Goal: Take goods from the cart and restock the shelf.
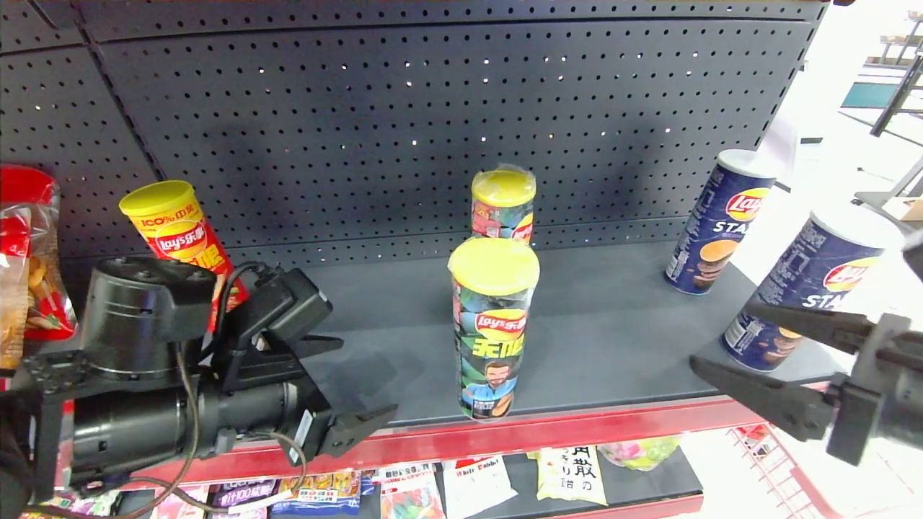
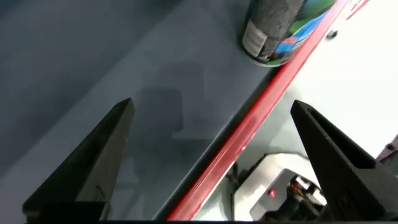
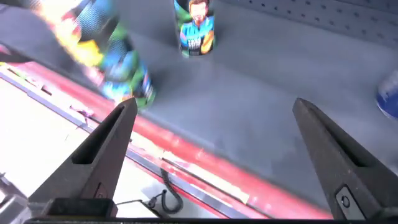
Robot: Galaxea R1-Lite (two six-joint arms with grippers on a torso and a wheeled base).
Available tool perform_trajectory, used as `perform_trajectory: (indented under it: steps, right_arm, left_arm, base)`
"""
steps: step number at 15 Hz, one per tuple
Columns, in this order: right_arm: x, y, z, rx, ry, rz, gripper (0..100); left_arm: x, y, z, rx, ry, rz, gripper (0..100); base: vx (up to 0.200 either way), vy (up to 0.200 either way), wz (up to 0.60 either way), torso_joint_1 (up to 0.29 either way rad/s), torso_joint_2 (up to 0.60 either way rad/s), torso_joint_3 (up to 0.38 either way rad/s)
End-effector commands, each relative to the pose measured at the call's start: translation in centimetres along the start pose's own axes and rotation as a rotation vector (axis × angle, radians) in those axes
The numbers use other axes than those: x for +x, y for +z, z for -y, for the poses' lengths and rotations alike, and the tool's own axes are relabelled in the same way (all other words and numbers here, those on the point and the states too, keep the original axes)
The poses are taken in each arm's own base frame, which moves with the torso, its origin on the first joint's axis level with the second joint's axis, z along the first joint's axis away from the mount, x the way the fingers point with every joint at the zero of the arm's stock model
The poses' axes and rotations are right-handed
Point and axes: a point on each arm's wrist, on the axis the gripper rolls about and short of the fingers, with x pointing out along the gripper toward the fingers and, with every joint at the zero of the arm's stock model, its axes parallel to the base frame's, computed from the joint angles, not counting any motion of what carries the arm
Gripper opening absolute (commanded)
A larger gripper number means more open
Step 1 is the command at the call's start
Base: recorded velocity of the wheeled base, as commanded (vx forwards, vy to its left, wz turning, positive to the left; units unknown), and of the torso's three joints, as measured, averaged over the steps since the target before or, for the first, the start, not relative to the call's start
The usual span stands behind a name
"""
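Observation:
On the dark grey shelf (image 1: pixel 620 339), a green-and-blue chip can with a yellow lid (image 1: pixel 494 328) stands upright near the red front edge. A second such can (image 1: pixel 503 204) stands behind it. A red-and-yellow can (image 1: pixel 180 231) stands at the left. Two blue cans (image 1: pixel 721 220) (image 1: pixel 807 288) stand at the right. My left gripper (image 1: pixel 360 382) hangs open and holds nothing, in front of the shelf edge and left of the front can (image 2: pixel 273 31). My right gripper (image 1: pixel 721 335) is open and holds nothing, just in front of the nearer blue can. The right wrist view looks across the front can (image 3: pixel 118 62) and the rear can (image 3: pixel 196 28).
A perforated dark panel (image 1: pixel 404 115) backs the shelf. Snack bags (image 1: pixel 21 267) stand at the far left. Several packets (image 1: pixel 570 472) lie on the lower shelf under the red edge (image 1: pixel 577 429). Bare shelf lies between the front can and the blue cans.

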Motion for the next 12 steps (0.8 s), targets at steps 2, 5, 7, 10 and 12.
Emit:
perform_trajectory:
  steps: [2, 5, 7, 10, 12]
  right_arm:
    - [-5.2, -1.6, 0.3, 0.005, -0.083, 0.134, 100]
    - [-5.7, -1.8, 0.7, 0.015, -0.144, 0.145, 100]
    - [-5.7, -1.9, 0.8, 0.020, -0.154, 0.144, 100]
    - [-5.7, -1.9, 0.8, 0.020, -0.154, 0.143, 100]
    - [-5.7, -1.9, 0.8, 0.020, -0.154, 0.141, 100]
  left_arm:
    - [3.6, 0.3, 0.2, 0.009, -0.011, -0.068, 100]
    - [5.1, 1.1, -0.1, 0.011, -0.012, -0.066, 100]
    - [5.4, 1.1, 0.0, 0.017, -0.020, -0.069, 100]
    - [5.8, 0.9, 0.0, 0.016, -0.022, -0.079, 100]
    - [6.2, 1.2, 0.1, 0.019, -0.026, -0.076, 100]
  base:
    - [0.000, 0.000, 0.00, 0.000, 0.00, 0.000]
    - [0.000, 0.000, 0.00, 0.000, 0.00, 0.000]
    - [0.000, 0.000, 0.00, 0.000, 0.00, 0.000]
    - [0.000, 0.000, 0.00, 0.000, 0.00, 0.000]
    - [0.000, 0.000, 0.00, 0.000, 0.00, 0.000]
